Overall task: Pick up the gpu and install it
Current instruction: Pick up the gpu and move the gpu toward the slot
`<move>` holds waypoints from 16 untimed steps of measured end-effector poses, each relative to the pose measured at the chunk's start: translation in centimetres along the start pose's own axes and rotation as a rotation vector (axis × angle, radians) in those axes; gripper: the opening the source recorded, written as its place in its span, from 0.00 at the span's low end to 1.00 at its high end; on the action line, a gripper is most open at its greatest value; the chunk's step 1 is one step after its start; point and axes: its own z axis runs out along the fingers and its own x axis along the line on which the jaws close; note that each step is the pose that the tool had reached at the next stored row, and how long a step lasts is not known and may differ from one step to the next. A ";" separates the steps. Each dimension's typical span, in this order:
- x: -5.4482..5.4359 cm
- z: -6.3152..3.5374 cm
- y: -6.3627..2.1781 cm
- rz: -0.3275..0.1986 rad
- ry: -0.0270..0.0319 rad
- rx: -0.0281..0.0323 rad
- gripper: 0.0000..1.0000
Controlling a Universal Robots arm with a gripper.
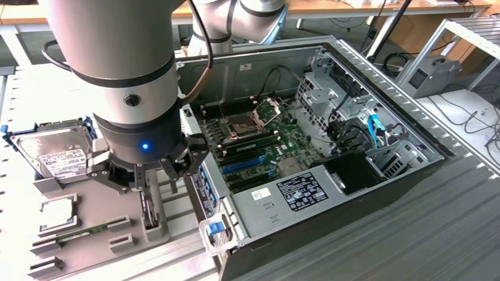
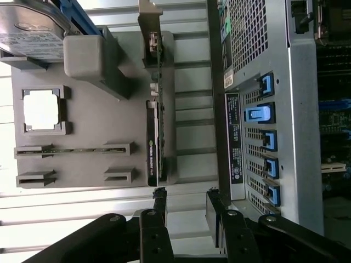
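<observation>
1. Foremost, arm (image 1: 117,58): a thick grey column on the exterior view's left, pointing down over the parts holder.
2. Computer case (image 1: 390,117): lying on its side on the slatted table (image 1: 445,234) with the side panel off and the motherboard (image 1: 250,140) exposed. A row of blue latches (image 2: 258,114) runs along its rear slot panel.
3. Grey holder (image 2: 109,109): just beside the case, on the exterior view's left, carrying the loose parts.
4. Gripper (image 2: 186,204): black fingers part open with nothing between them but bare table. It hangs low over the holder's edge nearest the case and grips nothing.
5. Hard drive (image 1: 58,152): silver with a white label, propped at the holder's far corner.
6. gpu (image 2: 153,142): standing on its long edge in the holder's slot on the side nearest the case, silver bracket at its far end. Its near end sits just ahead of the fingertips, in line with one finger, not touched.
7. Processor chip (image 2: 41,109): lying flat in its square pocket.
8. Memory stick (image 2: 71,149): slim and green, on edge in its clips, well apart from the gpu.
</observation>
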 end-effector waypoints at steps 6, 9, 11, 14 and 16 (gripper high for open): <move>0.2 0.28 -0.02 0.000 0.0000 -0.0001 0.42; 0.3 0.42 -0.03 0.000 0.0000 0.0000 0.42; 0.4 0.52 -0.04 0.000 0.0000 0.0000 0.42; 0.5 0.69 -0.05 0.000 -0.0001 -0.0001 0.42; 0.5 0.79 -0.06 0.000 -0.0001 -0.0001 0.42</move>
